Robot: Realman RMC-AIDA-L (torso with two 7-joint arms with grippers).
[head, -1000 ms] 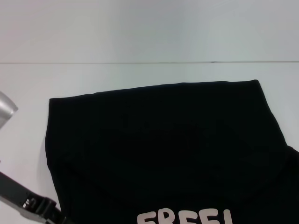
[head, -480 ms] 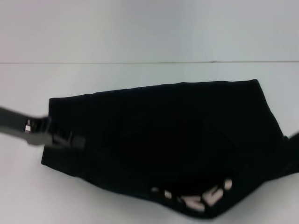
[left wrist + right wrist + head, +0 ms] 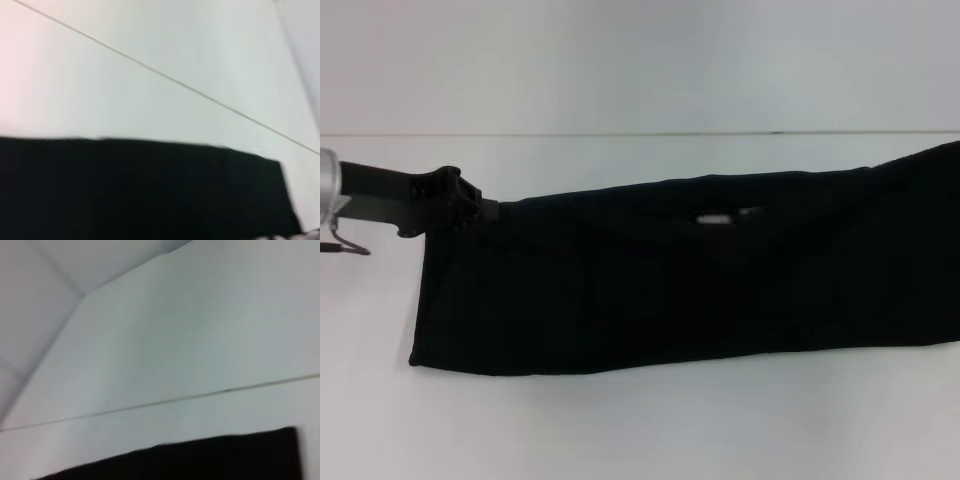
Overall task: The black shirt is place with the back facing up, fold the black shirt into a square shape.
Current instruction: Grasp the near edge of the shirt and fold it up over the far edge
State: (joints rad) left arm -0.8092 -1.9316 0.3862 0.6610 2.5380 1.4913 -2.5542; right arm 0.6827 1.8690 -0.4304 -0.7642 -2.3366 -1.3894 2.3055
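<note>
The black shirt (image 3: 670, 280) is lying on the white counter (image 3: 620, 430) as a long folded band, stretching from the left side across to the right edge of the head view, where its far right end is rising out of frame. A small bit of white lettering (image 3: 715, 218) is showing near its upper fold. The left gripper (image 3: 485, 210) is sitting at the shirt's upper left corner, its fingers closed on the fabric edge there, with its arm coming in from the left edge. The right gripper is not showing in any view. Both wrist views are showing only a black shirt edge over the pale counter and a thin seam line (image 3: 165, 77). There are no containers in the scene.
</note>
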